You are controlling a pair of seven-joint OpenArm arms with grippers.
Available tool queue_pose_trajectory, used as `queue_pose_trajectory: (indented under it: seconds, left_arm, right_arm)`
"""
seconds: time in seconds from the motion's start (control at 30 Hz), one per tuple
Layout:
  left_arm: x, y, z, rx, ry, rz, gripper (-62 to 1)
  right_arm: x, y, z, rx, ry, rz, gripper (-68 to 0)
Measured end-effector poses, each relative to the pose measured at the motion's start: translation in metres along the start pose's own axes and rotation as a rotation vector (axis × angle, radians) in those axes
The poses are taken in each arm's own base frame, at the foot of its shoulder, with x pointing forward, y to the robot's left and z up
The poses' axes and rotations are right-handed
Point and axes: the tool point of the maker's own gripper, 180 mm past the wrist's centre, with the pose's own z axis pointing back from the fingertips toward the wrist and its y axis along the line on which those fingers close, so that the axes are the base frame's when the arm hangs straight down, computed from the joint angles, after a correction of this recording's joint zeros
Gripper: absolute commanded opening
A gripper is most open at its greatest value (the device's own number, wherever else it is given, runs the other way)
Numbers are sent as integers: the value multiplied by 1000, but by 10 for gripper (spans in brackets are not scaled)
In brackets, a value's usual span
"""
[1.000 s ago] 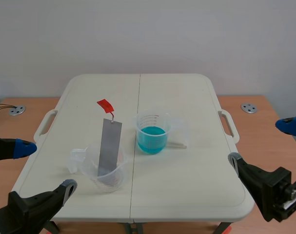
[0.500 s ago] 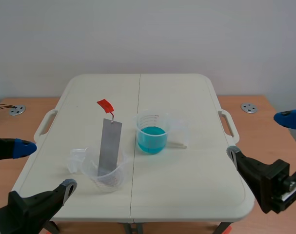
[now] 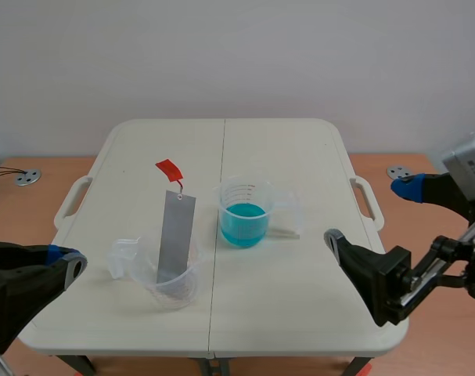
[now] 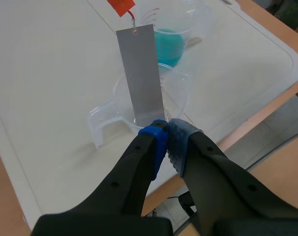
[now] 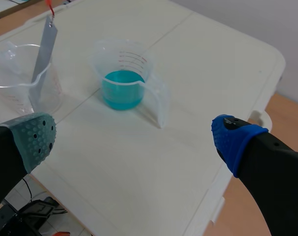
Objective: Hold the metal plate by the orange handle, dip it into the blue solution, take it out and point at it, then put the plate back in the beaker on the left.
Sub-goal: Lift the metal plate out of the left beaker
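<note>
On the table (image 3: 300, 298), metal plate (image 3: 177, 235) leans in beaker (image 3: 178, 291) beside blue solution (image 3: 243, 223).

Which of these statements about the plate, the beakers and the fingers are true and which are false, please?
1. The metal plate stands in the left beaker. True.
2. The right fingers grip the orange handle. False: they are open and hold nothing, and the handle is untouched.
3. The left fingers are shut on nothing. True.
4. The plate is dipped in the blue solution. False: the solution is in the right beaker, and the plate is not in it.
</note>
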Motion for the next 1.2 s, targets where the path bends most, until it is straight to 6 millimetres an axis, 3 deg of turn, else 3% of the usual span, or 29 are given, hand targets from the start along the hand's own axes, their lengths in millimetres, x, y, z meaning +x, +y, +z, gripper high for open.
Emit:
queue_pose_trajectory:
  seconds: [0.2,0.5,0.7,0.87,1.07,1.2]
  left_arm:
    - [-34,19,18,146,132,-78,-579]
    - [-124,3,73,143,439,-54,-579]
    - [-175,6,103,157,580,-7,-579]
    - [-204,3,120,156,652,27,-579]
    - [-233,-30,134,74,722,91,-579]
    - [-242,-38,140,60,750,107,-579]
  right_arm:
    - [14,6,-20,40,-52,13,-12]
    - [20,15,-52,108,-88,18,-12]
    - [29,24,-75,149,-120,15,-12]
    - [37,34,-94,192,-134,25,-12]
    - [41,54,-115,260,-132,18,-12]
    - [40,60,-131,281,-119,12,-12]
